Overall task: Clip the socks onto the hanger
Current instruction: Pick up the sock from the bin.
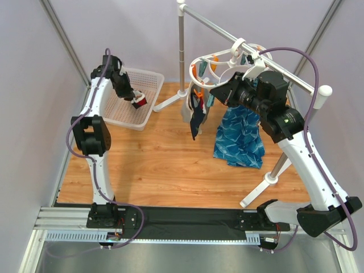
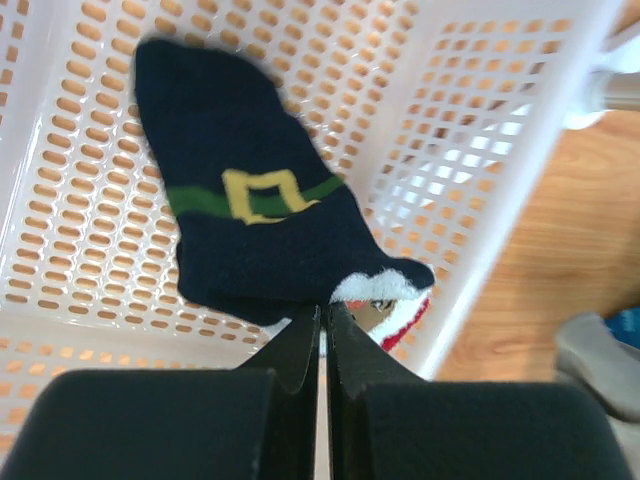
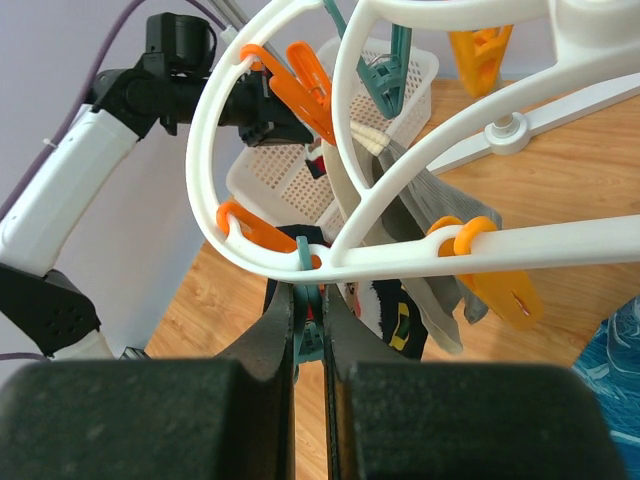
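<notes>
Though limp and flat, lay alone as one navy sock (image 2: 250,200), green-banded with a yellow buckle, on the floor of the single white perforated basket (image 2: 480,150), at the upper left of the overhead view. Ran lengthwise from a white-and-red cuff at lower centre of the left wrist frame up to the toe at upper left, so pointed straight away from the left gripper (image 2: 322,325). Showed jaws drawn almost together there, only a slit between them, tips on the cuff edge; looked pinched on the fabric, judging by the overlap. Was clearly nearer the left arm than the right.

Hung to the right of the basket, on the one grey rail stand (image 1: 182,51): one round white hanger (image 3: 560,245). Carried already one dark hung sock (image 1: 195,119) and one grey sock (image 3: 450,215). Counted at least five orange pegs and two teal. Found the right gripper (image 3: 310,300) up at the ring, fingers nearly shut, seemingly squeezing a teal peg (image 3: 310,335). Draped beyond, one blue patterned cloth (image 1: 240,136).
</notes>
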You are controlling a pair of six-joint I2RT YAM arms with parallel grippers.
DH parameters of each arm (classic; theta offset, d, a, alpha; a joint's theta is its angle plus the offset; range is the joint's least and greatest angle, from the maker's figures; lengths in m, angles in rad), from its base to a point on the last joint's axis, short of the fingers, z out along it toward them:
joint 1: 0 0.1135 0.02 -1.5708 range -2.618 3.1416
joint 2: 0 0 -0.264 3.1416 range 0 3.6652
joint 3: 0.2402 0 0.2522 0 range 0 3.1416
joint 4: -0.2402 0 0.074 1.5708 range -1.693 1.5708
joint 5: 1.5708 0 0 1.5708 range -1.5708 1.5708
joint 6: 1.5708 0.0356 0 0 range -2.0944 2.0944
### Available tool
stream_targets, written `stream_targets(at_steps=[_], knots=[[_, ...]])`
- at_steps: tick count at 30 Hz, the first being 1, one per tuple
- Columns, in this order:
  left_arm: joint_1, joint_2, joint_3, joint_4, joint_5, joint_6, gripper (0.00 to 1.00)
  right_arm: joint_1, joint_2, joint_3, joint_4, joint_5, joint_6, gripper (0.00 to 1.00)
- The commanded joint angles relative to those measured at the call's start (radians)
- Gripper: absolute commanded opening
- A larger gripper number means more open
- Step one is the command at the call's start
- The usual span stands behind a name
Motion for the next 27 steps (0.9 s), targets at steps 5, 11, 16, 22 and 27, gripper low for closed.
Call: stream_targets(at_steps=[5, 11, 16, 22, 27], knots=[[0.002, -0.114, -0.054, 0.084, 0.119, -0.072, 0.0, 0.005, 0.0, -0.017, -0.037, -0.031, 0.006, 0.0], [0.002, -0.141, -0.033, 0.078, 0.12, -0.083, 0.0, 0.005, 0.0, -0.015, -0.037, -0.03, 0.003, 0.0], [0.028, -0.176, -0.074, 0.101, 0.186, -0.116, 0.0, 0.004, -0.003, -0.026, -0.024, -0.028, 0.01, 0.0], [0.029, -0.366, -0.36, 0.277, 0.437, -0.308, 0.0, 0.005, 0.006, -0.015, 0.01, -0.051, 0.032, 0.0], [0.026, -0.623, -0.668, 0.444, 0.585, -0.472, 0.0, 0.004, 0.016, 0.003, 0.029, -0.065, 0.041, 0.0]])
